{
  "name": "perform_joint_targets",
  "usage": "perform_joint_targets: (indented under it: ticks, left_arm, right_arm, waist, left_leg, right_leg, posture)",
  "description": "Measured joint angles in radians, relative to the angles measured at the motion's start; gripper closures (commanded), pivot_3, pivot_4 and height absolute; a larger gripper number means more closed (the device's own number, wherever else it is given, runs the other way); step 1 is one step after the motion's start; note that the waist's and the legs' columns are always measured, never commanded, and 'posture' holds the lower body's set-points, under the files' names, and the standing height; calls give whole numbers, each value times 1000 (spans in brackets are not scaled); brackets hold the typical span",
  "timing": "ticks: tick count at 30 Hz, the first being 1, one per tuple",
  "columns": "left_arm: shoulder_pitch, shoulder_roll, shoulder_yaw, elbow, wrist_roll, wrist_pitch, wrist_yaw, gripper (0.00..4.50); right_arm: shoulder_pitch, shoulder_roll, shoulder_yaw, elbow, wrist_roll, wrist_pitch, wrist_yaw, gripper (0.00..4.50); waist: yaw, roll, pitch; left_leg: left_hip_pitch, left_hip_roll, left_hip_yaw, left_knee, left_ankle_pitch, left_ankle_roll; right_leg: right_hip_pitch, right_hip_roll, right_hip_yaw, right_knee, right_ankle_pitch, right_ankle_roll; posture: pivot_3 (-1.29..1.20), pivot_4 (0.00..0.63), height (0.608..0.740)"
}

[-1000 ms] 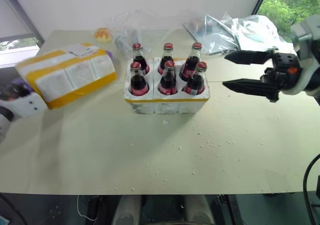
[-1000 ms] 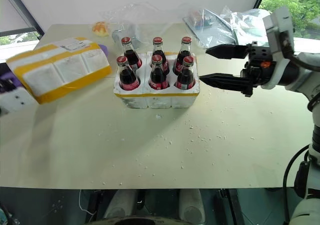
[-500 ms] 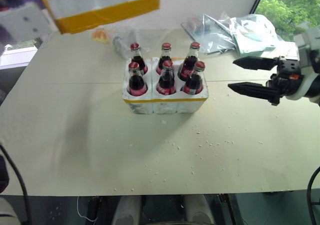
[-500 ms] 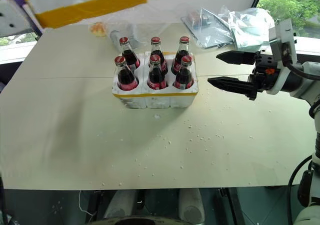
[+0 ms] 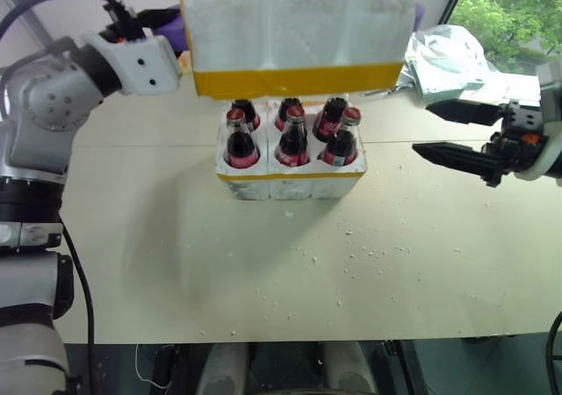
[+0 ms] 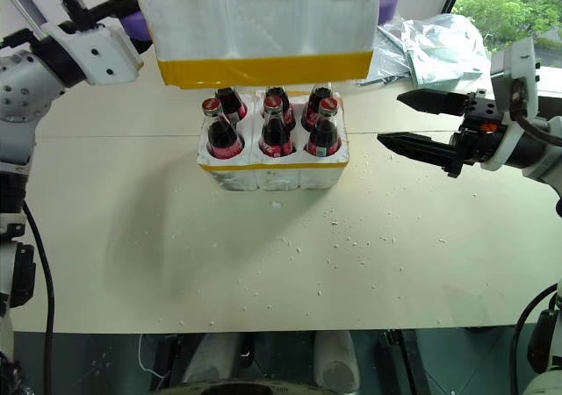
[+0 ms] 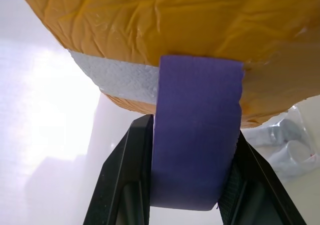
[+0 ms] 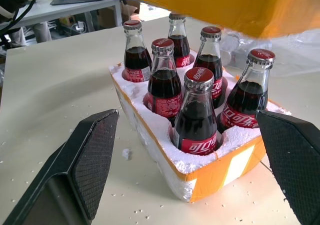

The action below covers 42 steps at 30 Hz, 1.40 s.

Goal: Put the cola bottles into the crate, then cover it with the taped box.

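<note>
Bottles, 6 of them, the cola bottles (image 5: 290, 134) fill every well of the crate (image 5: 291, 175) on the table (image 5: 176, 254), so loading looks done. Head views: the taped box (image 5: 294, 33) hangs above the caps, apart from them (ready to drop as a lid). Left wrist view: the left gripper (image 7: 192, 205) has its jaws clamped on a purple tab (image 7: 197, 130) fixed to the box. Right wrist view: the right gripper (image 8: 192, 170) waits beside the crate, jaws wide and empty, probably to steady it.
</note>
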Motion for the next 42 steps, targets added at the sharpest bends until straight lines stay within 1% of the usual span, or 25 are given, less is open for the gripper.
perform_joint_targets:
  ticks: [3,6,10,15,18,20,21,22,25,29,31,32,34,36,37,39,41,42]
  left_arm:
    - [18,2,-31,30,32,-67,0,2908]
    - [35,17,-60,61,94,-125,12,2908]
    - [54,22,-72,63,158,-205,53,2908]
    - [64,23,-81,79,217,-238,92,2908]
    - [83,23,-84,80,230,-249,99,2086]
    - [113,23,-84,71,235,-250,106,1048]
    - [128,23,-84,67,238,-250,108,607]
    - [147,24,-84,60,241,-250,112,51]
    - [196,39,-83,25,243,-255,114,51]
    - [310,108,-56,-65,193,-259,85,51]
    - [400,159,-27,-123,122,-258,45,51]
    - [450,185,-9,-155,64,-246,14,51]
    - [573,231,34,-237,-94,-161,-81,51]
    - [689,244,98,-333,-306,48,-186,51]
    - [722,252,115,-364,-386,138,-227,51]
    - [800,281,198,-462,-633,420,-315,51]
    - [832,312,328,-524,-941,748,-385,51]
    - [830,327,398,-538,-1053,866,-404,51]
  right_arm:
    - [0,0,-9,0,5,8,-10,0]
    - [0,0,-10,-1,6,10,-18,0]
    - [0,0,-10,-2,12,10,-30,0]
    - [-1,2,-10,-2,12,8,-38,0]
    - [-2,4,-8,-2,12,4,-40,0]
    - [-2,4,-6,-2,11,1,-39,0]
    - [-2,4,-3,-2,11,0,-38,0]
    - [-2,4,0,-2,10,-3,-35,0]
    - [-1,4,8,-2,9,-12,-29,0]
    - [-1,4,12,0,2,-19,-25,0]
    - [1,4,14,3,-2,-24,-19,0]
    - [6,3,15,3,-7,-28,-14,0]
    - [17,2,17,12,-14,-36,-3,0]
    - [21,2,25,28,-26,-39,6,0]
    - [20,2,27,38,-30,-40,11,0]
    - [17,2,38,56,-40,-48,20,0]
    - [10,2,52,78,-52,-64,33,0]
    - [10,2,57,90,-61,-69,38,0]
  waist:
    - [3,0,0]
    - [2,0,0]
    - [2,0,0]
    - [2,0,0]
    - [2,0,0]
    - [1,0,0]
    - [1,0,0]
    - [1,0,0]
    - [2,0,0]
    - [-2,0,0]
    - [-4,0,0]
    - [-4,0,0]
    - [-4,1,0]
    - [-3,1,0]
    - [-1,1,0]
    - [-1,0,0]
    - [-2,1,0]
    - [-2,1,0]
  left_leg:
    - [0,0,0,0,0,0]
    - [0,0,0,0,0,0]
    - [0,0,0,0,0,0]
    - [0,0,0,0,0,0]
    - [0,0,0,0,0,0]
    - [0,0,0,0,0,0]
    - [0,0,0,0,0,0]
    - [0,0,0,0,0,0]
    - [0,0,0,0,0,0]
    - [0,0,0,0,0,0]
    - [1,0,0,-1,0,0]
    - [1,0,0,-1,0,0]
    - [1,1,1,-1,0,0]
    - [1,1,1,-1,0,0]
    - [2,1,1,-1,0,0]
    - [2,1,1,0,0,0]
    - [2,1,1,0,0,0]
    - [2,1,1,0,0,0]
  right_leg:
    - [0,0,0,0,0,0]
    - [0,0,0,0,0,0]
    - [0,0,0,0,0,0]
    - [0,0,0,0,0,0]
    - [0,0,0,0,0,0]
    - [0,0,0,0,0,0]
    - [0,0,0,0,0,0]
    - [0,0,0,0,0,0]
    - [0,0,0,0,0,0]
    - [0,0,0,0,0,0]
    - [0,0,1,0,0,0]
    - [0,0,1,0,0,0]
    - [0,0,2,0,0,0]
    - [0,0,2,0,0,0]
    - [0,0,2,0,0,0]
    - [1,0,2,0,0,0]
    - [1,0,2,0,0,0]
    - [1,0,2,0,0,0]
  posture:
    - [0,150,737]
    - [0,150,737]
    - [0,150,737]
    - [0,150,737]
    - [0,150,737]
    - [0,150,737]
    - [0,150,737]
    - [0,150,737]
    - [0,150,737]
    - [0,150,737]
    - [0,150,737]
    - [0,150,737]
    - [0,150,737]
    - [0,150,737]
    - [0,150,737]
    - [0,150,737]
    - [0,150,737]
    - [0,150,737]
